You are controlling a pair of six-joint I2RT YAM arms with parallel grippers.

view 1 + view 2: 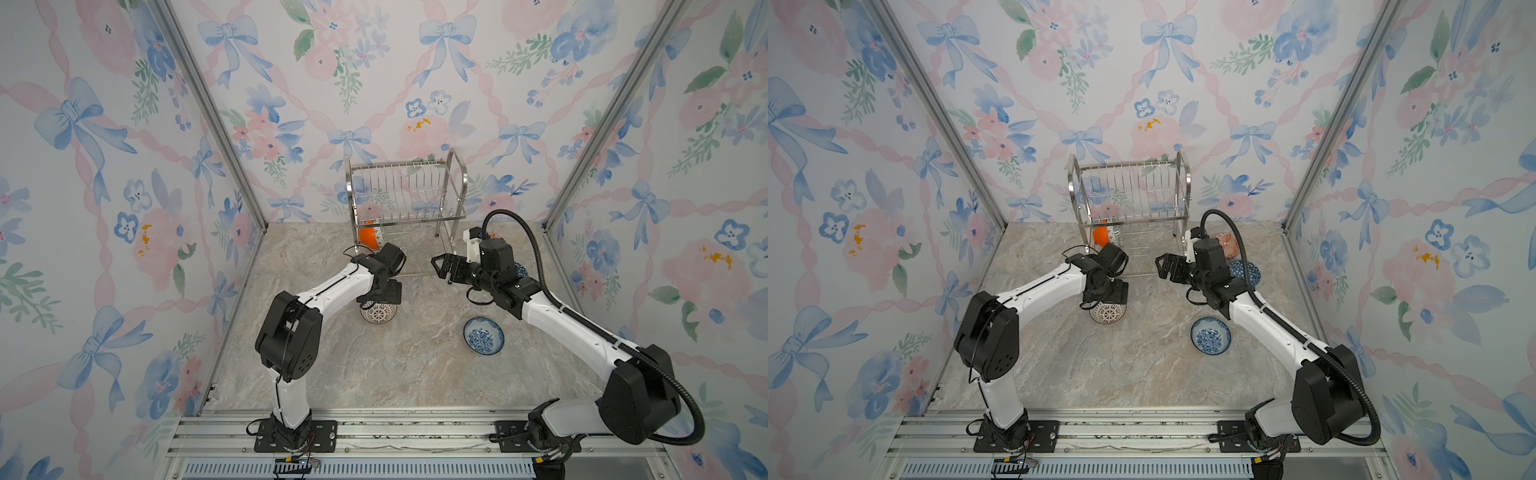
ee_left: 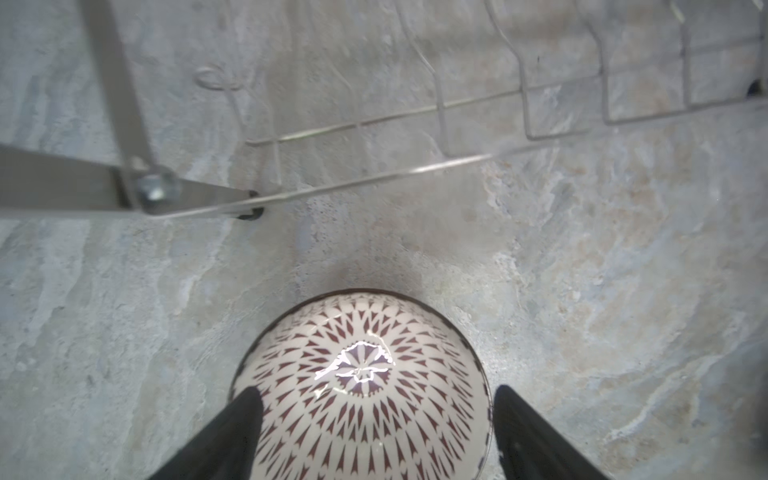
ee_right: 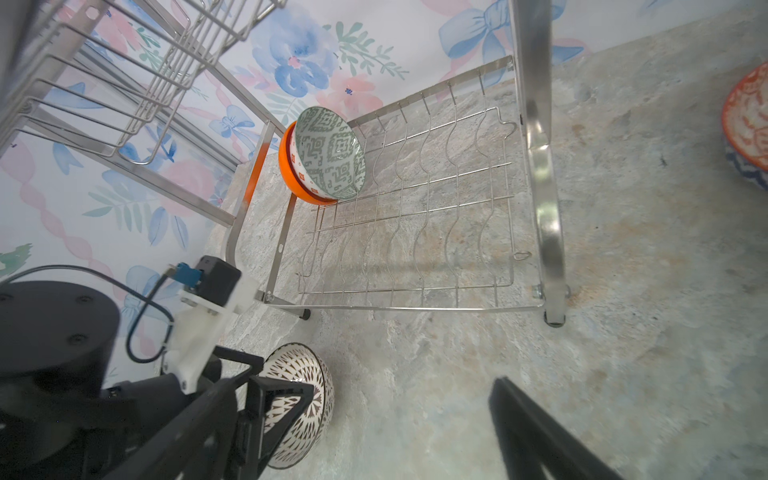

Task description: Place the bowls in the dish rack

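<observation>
1. Under the left end effector, spread open, a white dark-latticed bowl rests on the marble desk.
2. Right end effector hangs open, empty, before the two-tier steel wire dish rack.
3. A glossy orange bowl and green-white patterned bowl lean in its lower tier.

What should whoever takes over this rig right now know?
Left pincer: open, over the white lattice bowl on the table in front of the dish rack.
Right pincer: open, empty, hovering before the rack.
Done: orange bowl and green-white bowl stand on edge on the lower shelf.
Left: lattice bowl, blue floral bowl on the table, dark-blue bowl and orange-red bowl right of the rack.
</observation>
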